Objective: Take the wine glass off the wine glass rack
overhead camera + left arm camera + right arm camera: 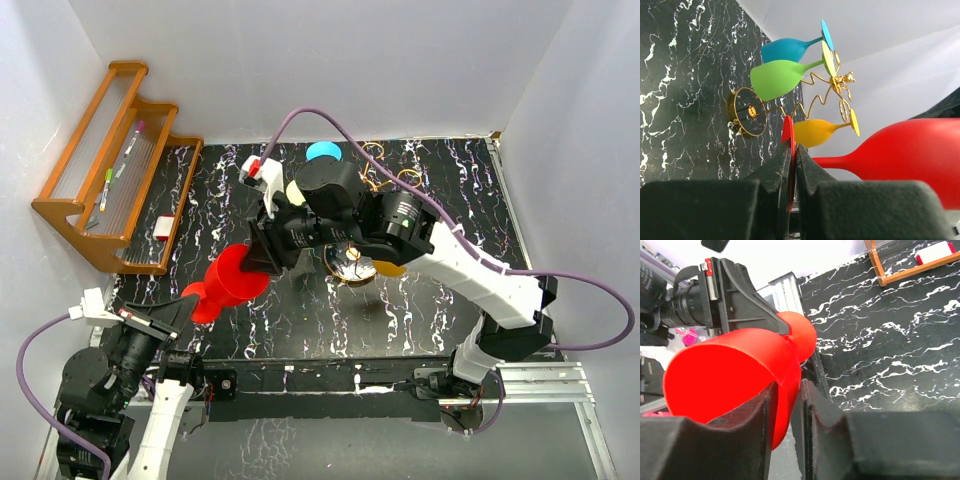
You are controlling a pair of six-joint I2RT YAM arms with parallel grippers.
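Black fingers of the left tool (794, 165) fill the bottom of the left wrist frame, closed narrowly on the flat foot of one red wine glass (910, 160) lying sideways at lower right. In its own view the right tool (795, 405) is closing on the bowl wall, while only the left arm carries the glass, likely a handover. It is clear of the gold wine glass rack (832, 85), farther back at upper middle on the marbled counter (680, 100). Three glasses hang there: one yellow glass (815, 132), one green glass (777, 77), one blue glass (785, 50).
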